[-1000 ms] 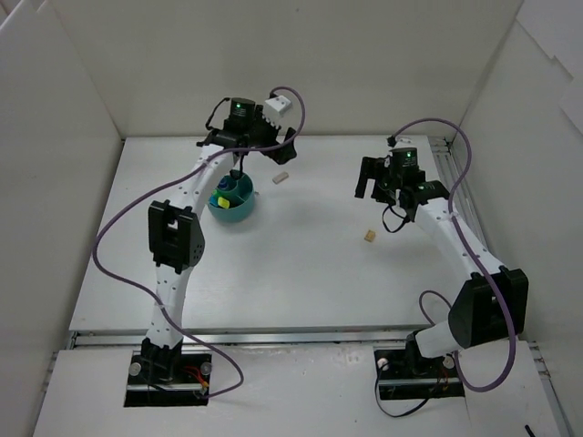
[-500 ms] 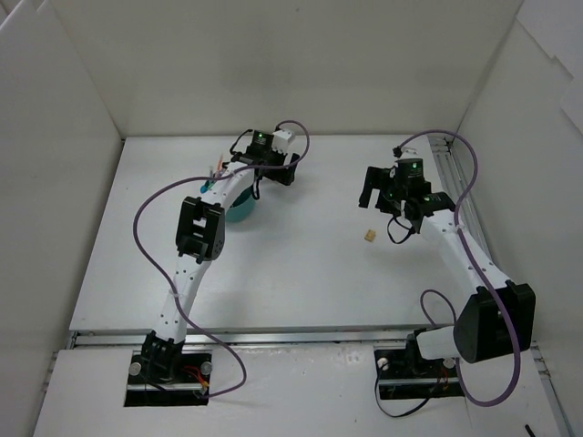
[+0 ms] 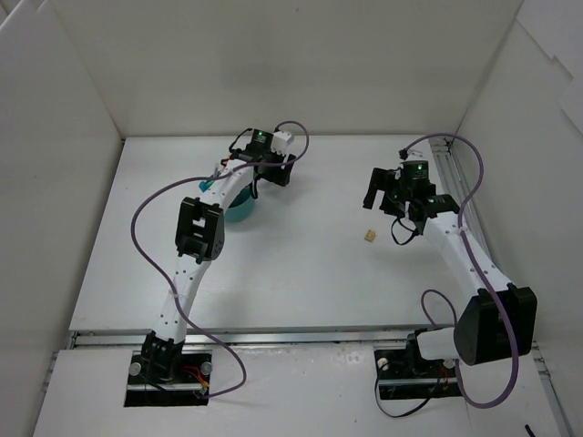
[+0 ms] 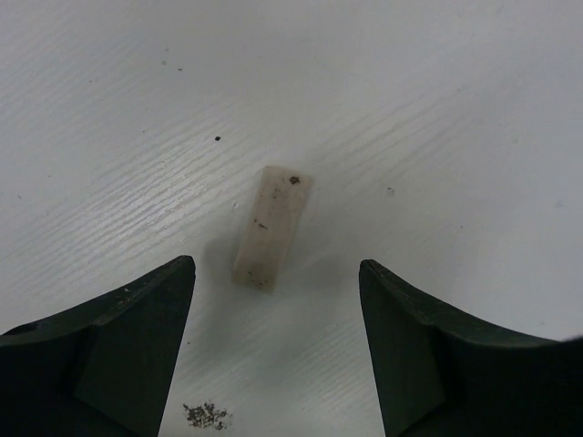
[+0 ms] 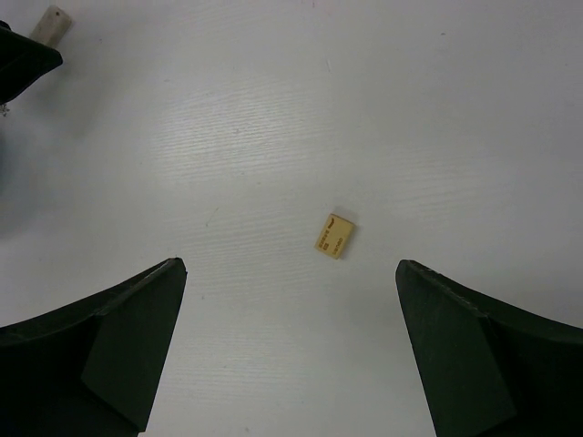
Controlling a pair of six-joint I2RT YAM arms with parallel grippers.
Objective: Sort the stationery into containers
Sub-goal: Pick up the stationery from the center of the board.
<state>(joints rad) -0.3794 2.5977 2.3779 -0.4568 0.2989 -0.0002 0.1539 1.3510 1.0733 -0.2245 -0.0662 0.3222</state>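
A white eraser point(image 4: 272, 228) lies flat on the table, its near end level with the tips of my open left gripper point(image 4: 275, 264), which hovers just above it. In the top view the left gripper point(image 3: 273, 173) hides this eraser. The round teal tub point(image 3: 240, 209) sits just left of it, partly under the left arm, with pens point(image 3: 216, 170) sticking out. A tan eraser point(image 5: 334, 235) lies ahead of my open, empty right gripper point(image 5: 290, 264). The top view shows the tan eraser point(image 3: 369, 236) below and left of the right gripper point(image 3: 375, 188).
White walls enclose the table on the left, back and right. The right wrist view shows the white eraser point(image 5: 51, 25) and a dark part of the left gripper point(image 5: 23, 64) at its top left. Purple cables loop off both arms.
My left gripper has come down and now stands over the white eraser. The right gripper has shifted slightly to the right.
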